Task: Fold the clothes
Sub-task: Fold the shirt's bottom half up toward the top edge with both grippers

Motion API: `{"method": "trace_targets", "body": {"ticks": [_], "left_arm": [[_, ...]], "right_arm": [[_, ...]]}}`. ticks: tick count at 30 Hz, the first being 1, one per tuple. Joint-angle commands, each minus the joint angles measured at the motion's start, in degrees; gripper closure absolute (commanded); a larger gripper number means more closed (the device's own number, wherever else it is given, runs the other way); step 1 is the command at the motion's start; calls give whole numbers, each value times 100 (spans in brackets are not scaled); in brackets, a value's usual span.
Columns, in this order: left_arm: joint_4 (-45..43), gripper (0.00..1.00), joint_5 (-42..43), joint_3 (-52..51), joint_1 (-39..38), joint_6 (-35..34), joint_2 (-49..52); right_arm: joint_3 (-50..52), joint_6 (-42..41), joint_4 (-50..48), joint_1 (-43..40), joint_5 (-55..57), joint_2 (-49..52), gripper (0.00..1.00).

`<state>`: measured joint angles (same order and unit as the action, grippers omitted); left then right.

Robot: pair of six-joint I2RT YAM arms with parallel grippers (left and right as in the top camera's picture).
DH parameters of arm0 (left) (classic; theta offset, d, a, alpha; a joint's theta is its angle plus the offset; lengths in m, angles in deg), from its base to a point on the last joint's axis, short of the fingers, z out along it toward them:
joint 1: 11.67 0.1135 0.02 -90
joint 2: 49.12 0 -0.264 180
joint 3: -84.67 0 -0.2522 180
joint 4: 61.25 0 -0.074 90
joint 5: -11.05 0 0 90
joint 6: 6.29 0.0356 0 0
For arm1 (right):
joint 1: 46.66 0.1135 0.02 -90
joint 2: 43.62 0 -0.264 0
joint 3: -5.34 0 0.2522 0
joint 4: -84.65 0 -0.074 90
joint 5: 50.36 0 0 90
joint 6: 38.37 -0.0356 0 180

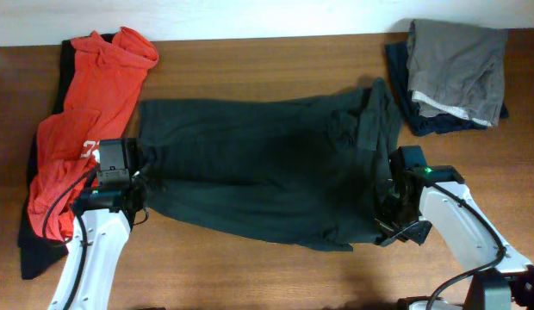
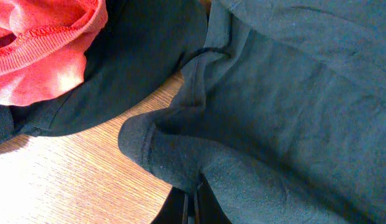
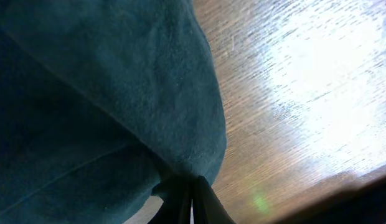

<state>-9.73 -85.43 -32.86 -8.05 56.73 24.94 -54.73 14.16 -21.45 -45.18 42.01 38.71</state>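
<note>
On the left, the risk is a thin hold. The left gripper [image 1: 139, 182] is pinched fully closed on a small fold at the edge of the dark shirt [image 1: 258, 172], and a bite that small could slip out once the cloth is lifted or pulled tight. The red shirt [image 1: 86, 112] lies just beside that hold, partly over another dark garment, so a sweep to the left could snag or drag it.

Across the middle, the dark shirt is rumpled and bunched toward its right end. If the two sides do not rise evenly, I judge the fold would come out skewed or creased.

On the right, the right gripper [image 1: 389, 207] is also clamped closed on a narrow fold at the shirt's edge. A sharp tug from either side could pull it free. The folded pile [image 1: 456, 73] at the far right corner is right next to the dark shirt and could be disturbed.

The dark shirt lies spread on the surface [image 1: 250, 60], stretched between the two grippers. Its left edge is in the left gripper and its right edge in the right one.
</note>
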Motion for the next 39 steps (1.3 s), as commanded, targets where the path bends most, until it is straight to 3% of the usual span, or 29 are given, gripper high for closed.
{"method": "trace_targets", "body": {"ticks": [1,3,9,16,21,24,30,39], "left_arm": [[11,99,-111,96,-9,98,-70],[22,99,-111,96,-9,96,-70],[46,99,-155,96,-9,96,-70],[46,99,-155,96,-9,96,-70],[48,99,-155,96,-9,98,-70],[48,99,-157,96,-7,109,-70],[138,99,-195,186,-7,286,-118],[739,99,-975,968,-7,446,-538]], "right_arm": [[39,-50,50,39,92,17,80],[39,-48,48,39,90,17,66],[46,-26,22,39,136,42,59],[254,-31,-120,39,131,122,59],[363,-28,-219,39,133,122,71],[358,-28,-214,39,133,120,96],[-210,201,376,37,140,50,96],[-2149,1058,1478,28,501,-280,96]]}}
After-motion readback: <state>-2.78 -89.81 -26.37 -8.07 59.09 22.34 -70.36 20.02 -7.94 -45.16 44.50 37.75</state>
